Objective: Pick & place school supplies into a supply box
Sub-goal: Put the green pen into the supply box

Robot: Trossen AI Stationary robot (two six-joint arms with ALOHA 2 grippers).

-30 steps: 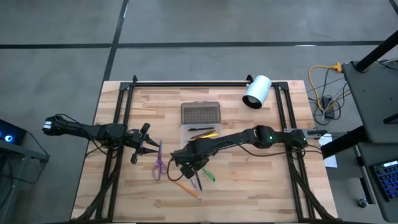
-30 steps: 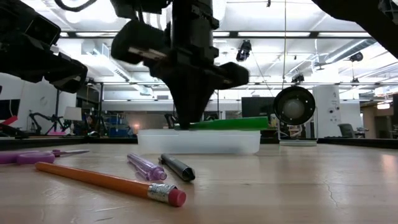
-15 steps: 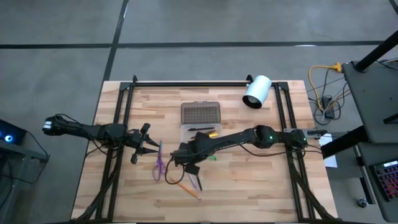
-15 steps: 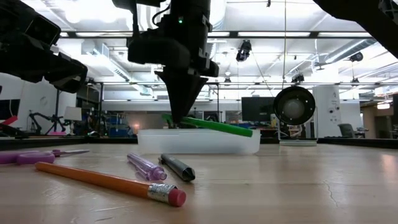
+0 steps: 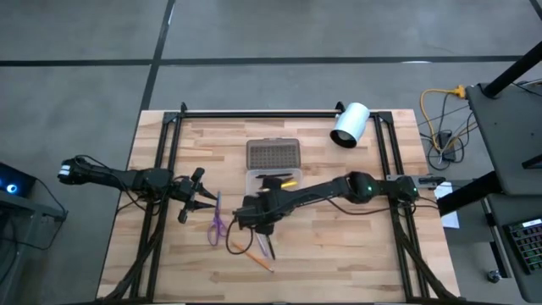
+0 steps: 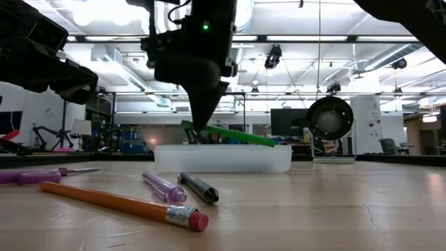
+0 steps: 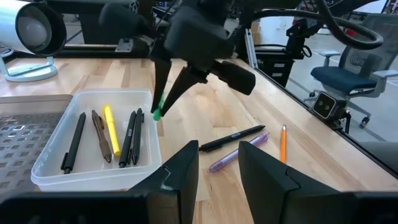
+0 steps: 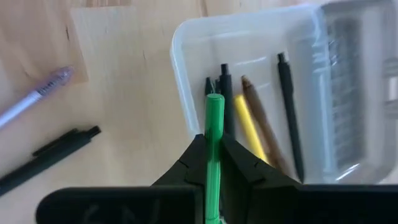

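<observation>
Carrying the green pen (image 8: pixel 214 134) a little further, the right gripper (image 6: pixel 198 129) has travelled from the front-middle of the table (image 5: pixel 356 254) up to the near rim of the supply box (image 5: pixel 273 182), and the pen has gone from level to tipped, its far end dipping toward the box's rim. Its fingers are clamped tight on the pen's end, and the free end points over the open tray.

Inside the box I can make out two or three black pens, a yellow pen (image 7: pixel 110 129) and a brownish pencil (image 7: pixel 99 135), with the dotted lid (image 5: pixel 273 153) folded back toward the rear edge.

That shift tells me the carry is nearly over; what's left for this item is lining it up lengthwise and letting go.

Several things wait on the boards near the front edge: an orange pencil (image 6: pixel 118 203), a purple pen (image 6: pixel 164 187), a black pen (image 6: pixel 199 188) and the scissors (image 5: pixel 217 222).

The left gripper (image 5: pixel 196 196) hangs parked at the left side, by the scissors, fingers apart and empty.
</observation>
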